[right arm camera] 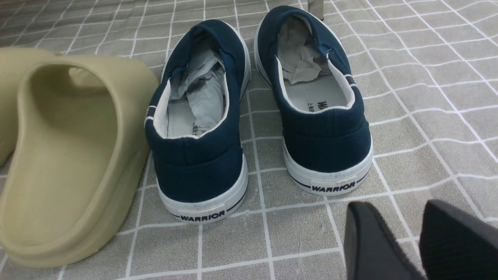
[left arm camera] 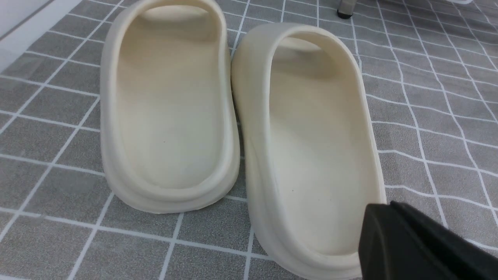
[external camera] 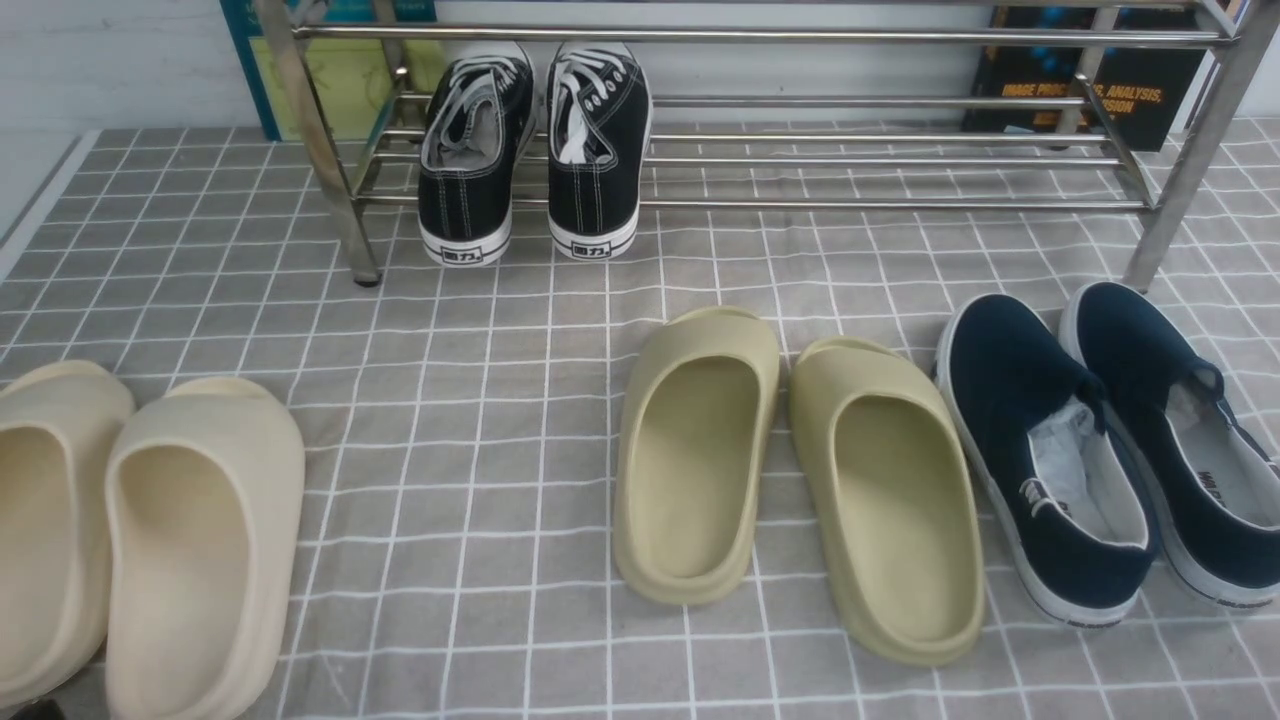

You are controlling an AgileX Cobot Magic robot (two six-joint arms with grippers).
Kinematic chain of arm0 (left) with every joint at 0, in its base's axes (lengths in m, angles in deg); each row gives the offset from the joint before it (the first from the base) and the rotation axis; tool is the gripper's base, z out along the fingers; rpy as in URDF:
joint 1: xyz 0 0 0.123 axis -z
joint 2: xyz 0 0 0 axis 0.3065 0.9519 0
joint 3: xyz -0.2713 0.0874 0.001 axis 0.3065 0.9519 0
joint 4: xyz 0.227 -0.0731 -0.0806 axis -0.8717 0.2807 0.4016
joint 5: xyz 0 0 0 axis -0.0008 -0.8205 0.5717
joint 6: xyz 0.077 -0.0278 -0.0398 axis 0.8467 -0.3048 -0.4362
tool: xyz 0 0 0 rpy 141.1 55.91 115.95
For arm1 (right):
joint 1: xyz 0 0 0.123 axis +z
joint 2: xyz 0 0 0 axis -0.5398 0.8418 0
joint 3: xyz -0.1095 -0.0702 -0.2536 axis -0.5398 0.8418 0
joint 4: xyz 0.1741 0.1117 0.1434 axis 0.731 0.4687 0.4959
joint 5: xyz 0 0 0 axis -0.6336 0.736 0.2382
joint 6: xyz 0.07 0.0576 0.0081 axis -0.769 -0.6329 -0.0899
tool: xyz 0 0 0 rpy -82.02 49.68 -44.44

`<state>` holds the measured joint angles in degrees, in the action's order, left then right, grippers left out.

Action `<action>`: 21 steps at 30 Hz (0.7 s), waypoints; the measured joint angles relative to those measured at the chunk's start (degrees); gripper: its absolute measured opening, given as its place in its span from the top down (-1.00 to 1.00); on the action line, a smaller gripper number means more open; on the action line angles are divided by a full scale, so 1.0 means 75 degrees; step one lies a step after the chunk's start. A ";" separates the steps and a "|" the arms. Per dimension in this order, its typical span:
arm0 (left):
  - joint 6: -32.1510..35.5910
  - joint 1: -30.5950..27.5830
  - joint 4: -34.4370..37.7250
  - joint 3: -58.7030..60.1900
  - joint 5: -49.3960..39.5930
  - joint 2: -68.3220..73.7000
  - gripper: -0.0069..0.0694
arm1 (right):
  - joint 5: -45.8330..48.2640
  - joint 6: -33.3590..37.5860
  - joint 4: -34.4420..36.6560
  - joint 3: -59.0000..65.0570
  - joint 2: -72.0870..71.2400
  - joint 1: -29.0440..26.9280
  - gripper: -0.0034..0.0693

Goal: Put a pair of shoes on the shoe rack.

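The pair of shoes, two black canvas sneakers with white laces, rests side by side on the lower bars of the shoe rack [external camera: 760, 36], near its left end. The left sneaker [external camera: 470, 150] and the right sneaker [external camera: 598, 150] point away from me, heels overhanging the front bar. Neither gripper shows in the front view. My left gripper [left arm camera: 383, 206] is shut and empty, hovering over the heel end of a cream slipper [left arm camera: 311, 140]. My right gripper [right arm camera: 397, 217] is open and empty, just behind the heel of a navy slip-on [right arm camera: 323, 116].
Two cream slippers [external camera: 150, 530] lie at the front left, two olive slippers [external camera: 790, 470] in the middle and two navy slip-ons [external camera: 1110, 440] at the front right, all on grey checked cloth [external camera: 480, 330]. The rack's right part holds nothing. Books [external camera: 1090, 90] lean behind it.
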<state>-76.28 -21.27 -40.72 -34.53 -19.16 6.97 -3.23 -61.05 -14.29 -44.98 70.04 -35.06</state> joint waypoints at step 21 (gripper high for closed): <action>0.0000 0.0000 0.0015 0.0000 0.0000 0.0000 0.81 | 0.0000 0.0000 0.0000 0.0000 0.0000 0.0000 0.25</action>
<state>-76.28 -21.27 -40.61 -34.53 -19.16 6.97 -3.23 -61.05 -14.29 -44.98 70.04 -35.06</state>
